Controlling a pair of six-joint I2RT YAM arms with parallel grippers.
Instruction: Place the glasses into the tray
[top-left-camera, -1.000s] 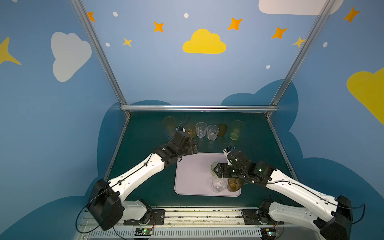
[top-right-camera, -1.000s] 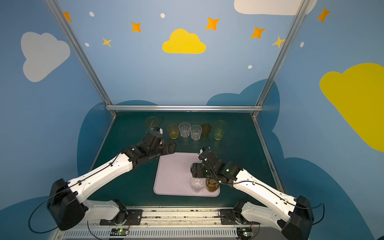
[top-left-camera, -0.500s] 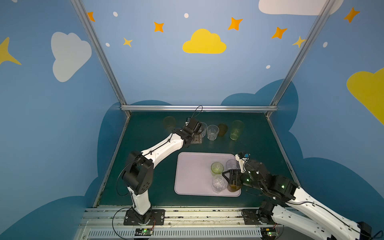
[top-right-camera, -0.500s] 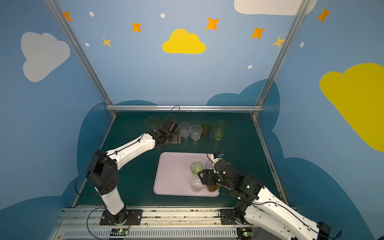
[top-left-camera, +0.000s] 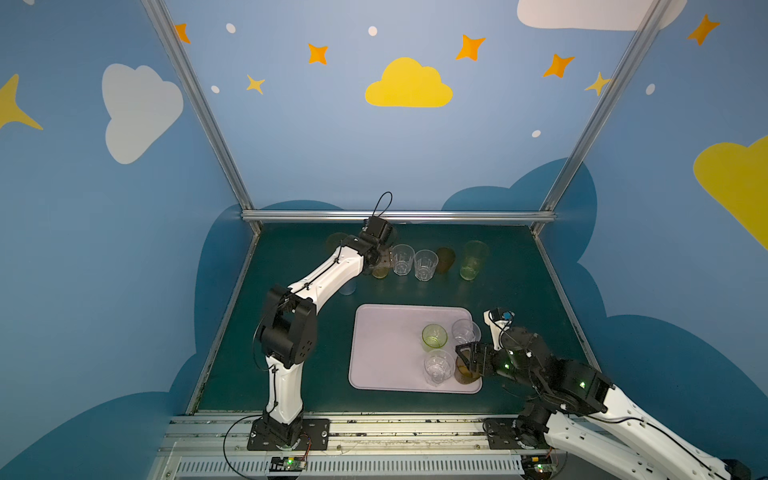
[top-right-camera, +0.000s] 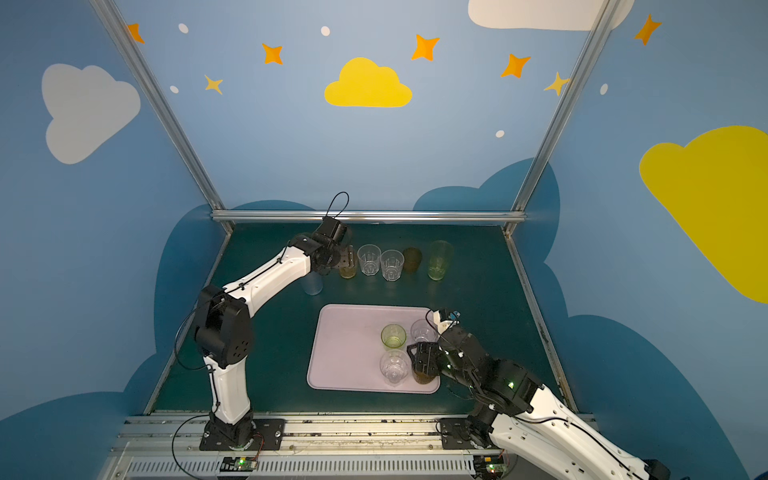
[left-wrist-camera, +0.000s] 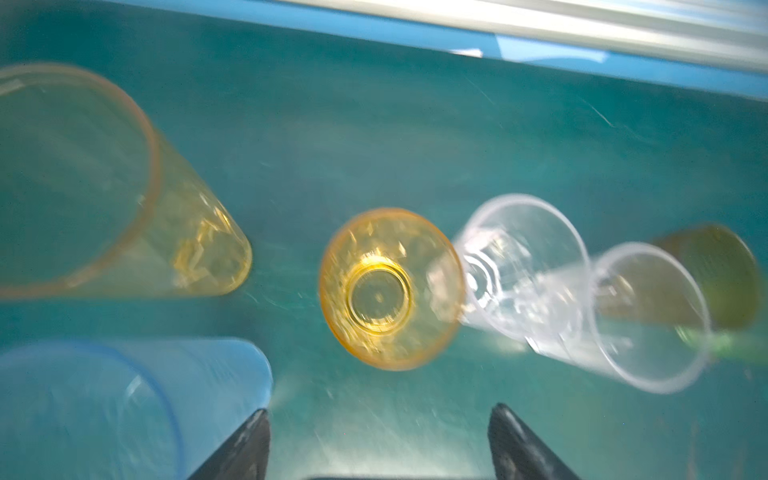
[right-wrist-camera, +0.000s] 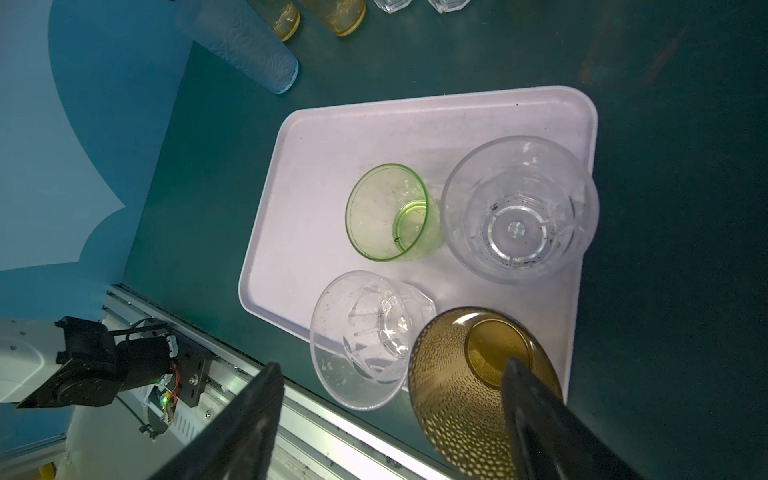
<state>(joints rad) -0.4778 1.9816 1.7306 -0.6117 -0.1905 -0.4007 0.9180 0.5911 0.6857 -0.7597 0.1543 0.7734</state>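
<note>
While both arms reach out in both top views, my left pincer (top-left-camera: 384, 262) hangs at the back row of glasses (top-left-camera: 424, 264) on the tabletop (top-left-camera: 519, 299), and my right pincer (top-left-camera: 464, 361) over the lilac tray (top-left-camera: 386, 345). Left wrist view, blurred: released, fingers apart, short of an amber glass (left-wrist-camera: 390, 289). Right wrist view: released too, spread wide beside a brown glass (right-wrist-camera: 457, 374); it, a green glass (right-wrist-camera: 390, 212) and two clear glasses (right-wrist-camera: 517, 212) stand in the tray.

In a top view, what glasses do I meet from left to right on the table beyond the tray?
Tall blue glass, amber glass, clear glass, second clear glass, brown glass, tall green glass.
</note>
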